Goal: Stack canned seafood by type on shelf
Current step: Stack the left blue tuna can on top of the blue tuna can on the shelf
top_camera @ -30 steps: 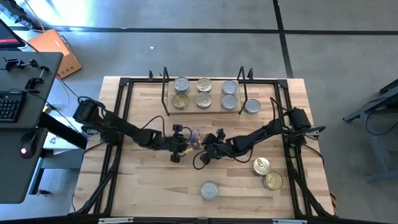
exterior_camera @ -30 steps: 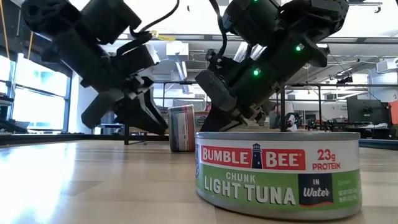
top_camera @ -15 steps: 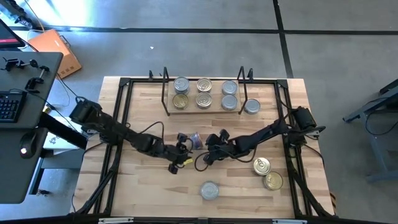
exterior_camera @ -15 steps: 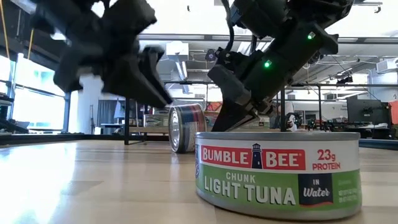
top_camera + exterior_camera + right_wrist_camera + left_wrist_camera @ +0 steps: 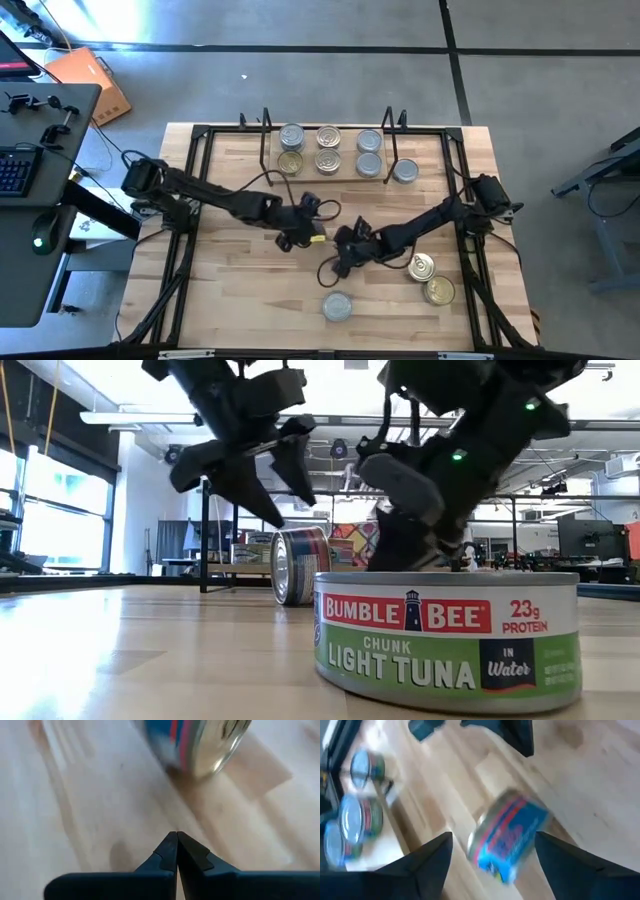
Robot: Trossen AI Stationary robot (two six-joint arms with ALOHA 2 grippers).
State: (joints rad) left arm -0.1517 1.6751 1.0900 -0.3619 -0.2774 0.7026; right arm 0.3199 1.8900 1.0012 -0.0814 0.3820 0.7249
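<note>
Overhead, six tins on shelf, four elsewhere.

A grey concrete floor crossed by dark seams fills the upper part of the overhead frame. At the left edge stands a black side desk with a keyboard; an orange box lies beside it. At desk level, bright windows sit left and ceiling lights run overhead.

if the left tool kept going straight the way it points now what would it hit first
Most likely the blue-labelled tin lying on its side on the table: it sits directly ahead between the left tool and its open fingers, though depth is hard to judge.
</note>
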